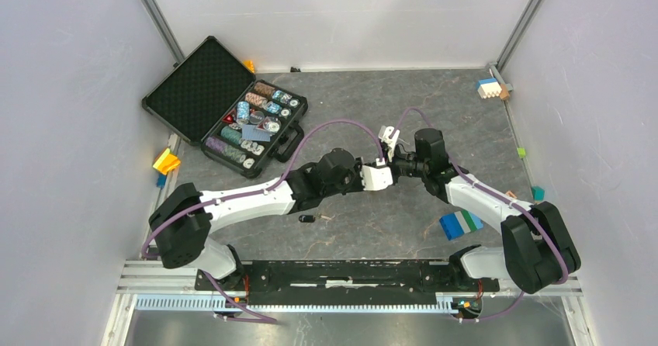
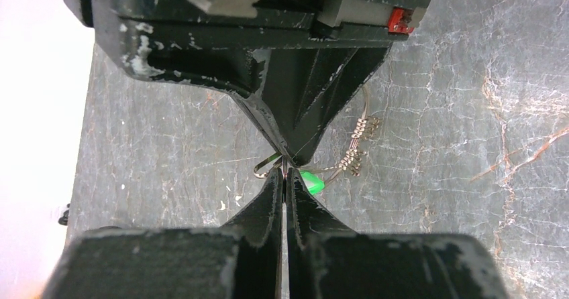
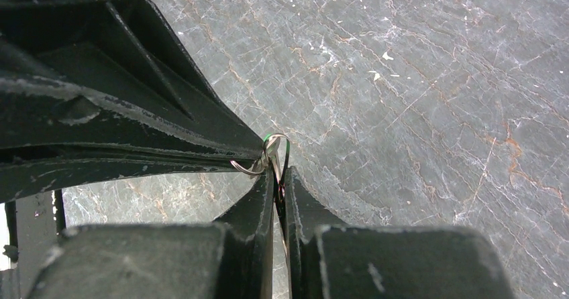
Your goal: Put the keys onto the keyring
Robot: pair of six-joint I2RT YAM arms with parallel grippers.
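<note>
Two grippers meet tip to tip over the middle of the grey marbled table [image 1: 372,98], with the task's things pinched between them.

**Keyring.** The keyring [image 2: 267,166] is a thin silver wire loop. It shows at the meeting point of the fingertips, and one arc stands out to the side. A short brassy-silver link chain dangles from it, just beside the tips.

**Keys.** The green key [image 2: 312,182] shows only its bright plastic head, touching the tip of the left gripper [image 2: 286,178]; its blade is hidden. The black key [image 1: 307,219] lies alone on the table, near the left forearm and well apart from the ring.

**Writing.** The open black case [image 1: 198,90] at the far left holds rows of poker chips [image 1: 248,117]. Their print is too small to read.

**Grippers.** The left gripper is clenched, its fingers pressed flat together beside the green key. The right gripper [image 3: 278,182] is closed to a narrow slit, with the wire of the keyring running down between its fingers.

A blue, green and white block [image 1: 460,223] rests near the right arm.
</note>
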